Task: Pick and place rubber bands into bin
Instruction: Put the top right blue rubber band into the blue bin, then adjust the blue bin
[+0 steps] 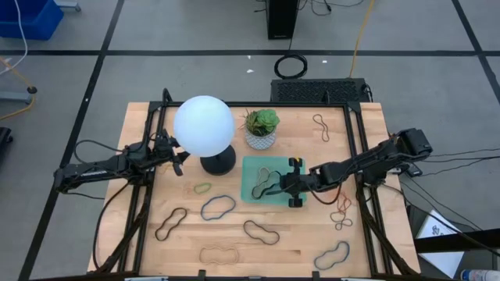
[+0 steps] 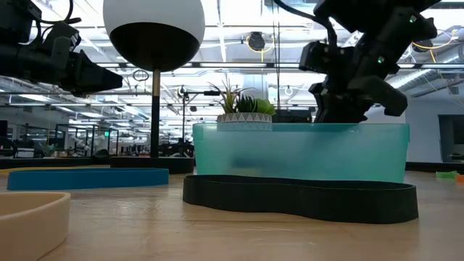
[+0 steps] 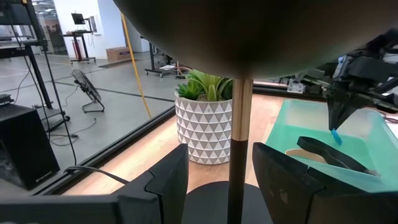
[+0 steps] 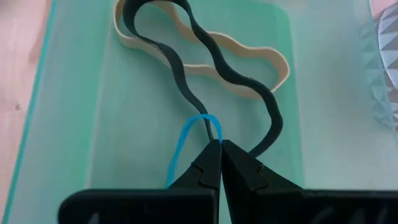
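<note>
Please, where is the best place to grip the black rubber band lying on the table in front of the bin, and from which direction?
I would take the black rubber band at its narrow waist, coming straight down from above. It lies flat on the table, apart from other bands, and there both strands run close enough for one pinch.

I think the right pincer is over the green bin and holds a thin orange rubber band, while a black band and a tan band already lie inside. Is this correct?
Not quite: the band is blue, not orange. In the right wrist view, the right pincer is shut on a thin blue rubber band above the green bin, where the black band and tan band already lie.
</note>
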Controlling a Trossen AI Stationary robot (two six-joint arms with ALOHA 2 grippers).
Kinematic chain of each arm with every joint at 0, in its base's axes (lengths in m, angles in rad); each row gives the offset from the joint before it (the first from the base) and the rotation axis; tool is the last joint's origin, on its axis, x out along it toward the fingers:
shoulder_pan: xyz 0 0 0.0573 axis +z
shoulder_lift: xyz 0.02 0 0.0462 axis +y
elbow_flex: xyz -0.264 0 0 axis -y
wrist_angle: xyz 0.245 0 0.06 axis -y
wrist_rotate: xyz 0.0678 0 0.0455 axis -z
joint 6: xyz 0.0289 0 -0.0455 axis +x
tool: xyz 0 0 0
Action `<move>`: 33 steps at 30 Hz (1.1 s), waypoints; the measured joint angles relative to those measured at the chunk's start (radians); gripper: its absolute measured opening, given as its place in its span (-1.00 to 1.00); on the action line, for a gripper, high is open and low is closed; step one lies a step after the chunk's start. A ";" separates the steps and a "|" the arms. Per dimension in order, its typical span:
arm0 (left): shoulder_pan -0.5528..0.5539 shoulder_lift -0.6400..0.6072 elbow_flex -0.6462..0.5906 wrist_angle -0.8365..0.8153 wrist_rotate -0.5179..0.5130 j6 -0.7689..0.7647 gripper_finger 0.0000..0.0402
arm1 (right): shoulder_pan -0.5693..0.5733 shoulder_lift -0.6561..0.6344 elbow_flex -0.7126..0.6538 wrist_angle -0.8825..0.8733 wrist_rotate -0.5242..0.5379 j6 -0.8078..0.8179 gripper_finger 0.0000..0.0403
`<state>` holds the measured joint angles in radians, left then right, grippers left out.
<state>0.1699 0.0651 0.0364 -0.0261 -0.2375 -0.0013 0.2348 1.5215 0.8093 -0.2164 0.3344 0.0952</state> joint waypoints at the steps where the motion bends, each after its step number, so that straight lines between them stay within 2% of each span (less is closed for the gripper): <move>1: 0.000 0.000 0.000 0.000 0.000 0.000 -0.07 | 0.000 -0.002 0.000 0.002 0.000 -0.004 -0.99; 20: 0.000 0.000 0.000 0.000 0.000 0.006 -0.07 | 0.003 -0.029 0.000 0.006 0.000 -0.002 -0.89; 33: 0.000 0.000 0.000 0.000 0.000 0.004 -0.07 | 0.003 -0.037 0.000 -0.027 0.000 -0.002 -0.50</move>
<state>0.1698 0.0652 0.0364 -0.0261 -0.2375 0.0025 0.2383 1.4845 0.8089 -0.2438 0.3339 0.0928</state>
